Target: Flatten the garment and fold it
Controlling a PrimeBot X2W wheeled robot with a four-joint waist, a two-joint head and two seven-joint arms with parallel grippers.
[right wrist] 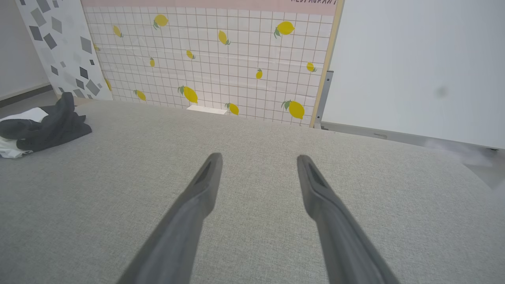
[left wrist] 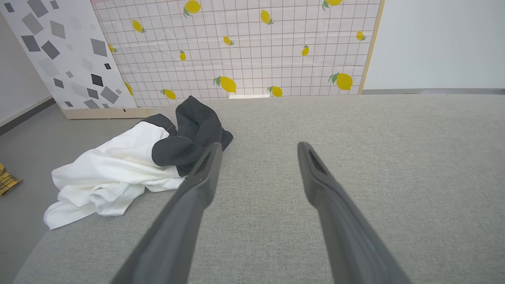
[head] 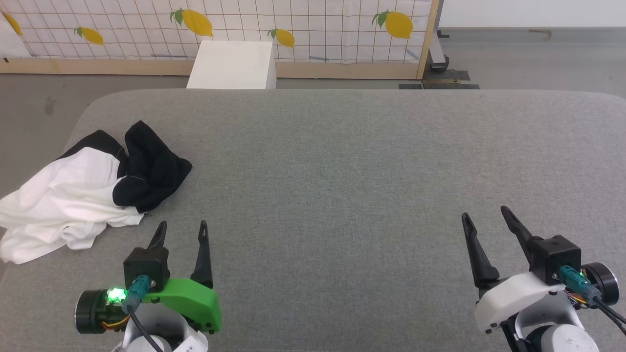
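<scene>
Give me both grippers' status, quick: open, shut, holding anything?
Left gripper: open, empty, just short of the crumpled shirt.
Right gripper: open, empty, over bare grey table.

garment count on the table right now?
1. The garment lies crumpled at the table's left edge, near the left gripper. Another could hide beneath the heap.
</scene>
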